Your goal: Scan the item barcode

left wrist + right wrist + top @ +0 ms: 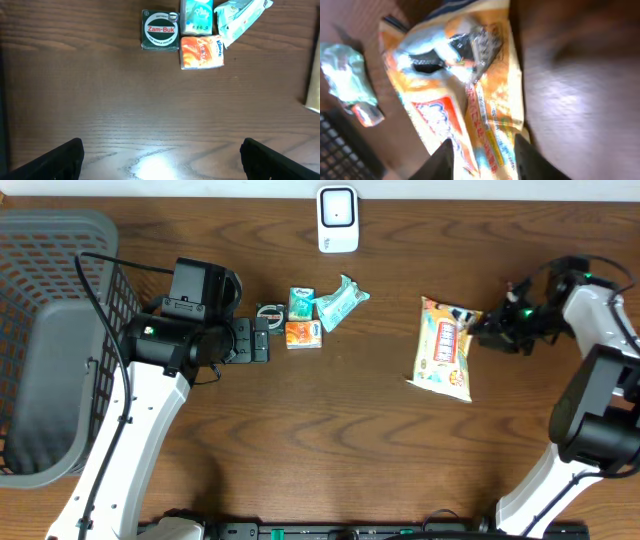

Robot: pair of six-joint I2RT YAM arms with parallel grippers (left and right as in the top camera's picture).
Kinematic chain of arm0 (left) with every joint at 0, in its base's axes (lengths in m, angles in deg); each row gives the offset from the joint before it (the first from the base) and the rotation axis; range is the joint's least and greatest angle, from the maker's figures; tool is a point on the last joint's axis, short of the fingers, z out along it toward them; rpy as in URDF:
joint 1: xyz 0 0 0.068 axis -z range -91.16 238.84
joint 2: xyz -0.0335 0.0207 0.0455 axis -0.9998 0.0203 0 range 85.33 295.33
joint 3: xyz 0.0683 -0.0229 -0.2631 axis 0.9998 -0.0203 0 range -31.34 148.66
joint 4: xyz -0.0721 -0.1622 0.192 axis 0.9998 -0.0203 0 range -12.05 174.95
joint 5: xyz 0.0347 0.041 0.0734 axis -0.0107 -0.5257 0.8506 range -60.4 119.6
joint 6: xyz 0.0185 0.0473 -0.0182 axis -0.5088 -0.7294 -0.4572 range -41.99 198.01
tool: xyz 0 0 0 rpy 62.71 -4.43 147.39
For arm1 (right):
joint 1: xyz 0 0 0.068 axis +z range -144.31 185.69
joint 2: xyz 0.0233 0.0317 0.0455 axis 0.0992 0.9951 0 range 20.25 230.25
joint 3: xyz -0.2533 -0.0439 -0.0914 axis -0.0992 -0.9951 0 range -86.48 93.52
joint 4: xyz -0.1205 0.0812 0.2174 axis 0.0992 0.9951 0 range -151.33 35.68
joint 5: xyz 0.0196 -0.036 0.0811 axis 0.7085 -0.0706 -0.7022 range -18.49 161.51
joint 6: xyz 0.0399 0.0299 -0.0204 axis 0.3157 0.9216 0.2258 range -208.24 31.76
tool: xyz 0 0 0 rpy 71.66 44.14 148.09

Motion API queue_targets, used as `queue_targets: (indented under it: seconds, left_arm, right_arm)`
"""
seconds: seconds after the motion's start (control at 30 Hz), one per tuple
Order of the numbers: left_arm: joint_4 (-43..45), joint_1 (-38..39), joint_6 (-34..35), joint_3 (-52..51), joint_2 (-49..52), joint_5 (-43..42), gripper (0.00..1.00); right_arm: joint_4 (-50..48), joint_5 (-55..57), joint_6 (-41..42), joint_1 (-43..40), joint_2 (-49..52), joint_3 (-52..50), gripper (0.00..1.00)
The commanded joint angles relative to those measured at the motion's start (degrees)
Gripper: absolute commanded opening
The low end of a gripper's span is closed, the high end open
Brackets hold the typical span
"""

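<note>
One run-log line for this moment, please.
left gripper: open, empty | right gripper: jaws apart astride snack bag | bag: on table, apart from scanner

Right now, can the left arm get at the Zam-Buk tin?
Probably yes. The left gripper is open and faces the Zam-Buk tin across bare table. The orange tissue pack lies close on one side, so it may get nudged.

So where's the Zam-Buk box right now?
Overhead, the Zam-Buk box sits left of centre, at the left end of the small cluster, beside the orange tissue pack.

Green tin (160,31), "Zam-Buk" (red lettering); orange pack (201,51), print unclear
</note>
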Motion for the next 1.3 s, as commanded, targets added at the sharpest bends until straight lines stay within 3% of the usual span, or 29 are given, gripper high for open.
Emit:
queue_targets:
  seconds: [0.0, 0.2, 0.3, 0.33, 0.37, 0.5, 0.77, 0.83, 0.93, 1.0, 1.27]
  left_arm:
    - [0.00, -0.07, -0.35, 0.63, -0.37, 0.31, 0.98]
    - [0.00, -0.07, -0.35, 0.63, -0.37, 0.31, 0.98]
    - [0.00, -0.07, -0.35, 0.63, -0.37, 0.31, 0.98]
    - [0.00, -0.09, -0.35, 0.63, -0.37, 0.31, 0.98]
    - [0.00, -0.07, -0.35, 0.63, -0.39, 0.31, 0.98]
    - [0.00, -0.07, -0.35, 0.63, -0.37, 0.31, 0.98]
    - [0.00, -0.07, -0.35, 0.63, -0.37, 0.31, 0.98]
    - [0.00, -0.07, -0.35, 0.63, -0.37, 0.31, 0.98]
    - [0.00, -0.07, -0.35, 0.63, -0.37, 0.33, 0.98]
    - [0.00, -0.07, -0.35, 0.63, -0.37, 0.31, 0.98]
    - [0.00, -0.07, -0.35, 0.63, -0.37, 0.31, 0.98]
  right_arm:
    - [2.78, 5.31, 0.02, 0.81, -3.30, 3.78, 0.35]
    - [4.92, 13.20, 0.02, 5.95, -3.34, 3.74, 0.38]
    - [4.90, 20.72, 0.04, 10.75, -3.32, 3.63, 0.59]
    - [4.76, 22.86, 0.04, 12.39, -3.32, 3.58, 0.73]
    - [4.74, 24.90, 0.04, 13.79, -3.32, 3.56, 0.80]
    - [3.50, 31.91, 0.13, 19.06, -3.32, 2.78, 0.95]
    - [-2.64, 41.09, 6.14, 23.98, -3.32, -4.44, 0.97]
    - [-6.29, 40.81, 6.47, 23.93, -3.32, -7.78, 0.90]
    - [-11.74, 37.79, 6.47, 23.91, -3.32, -11.32, 0.58]
    - [-13.07, 34.51, 6.47, 24.09, -3.32, -11.61, 0.42]
    - [-16.22, 22.86, 6.49, 25.33, -3.37, -3.74, 0.19]
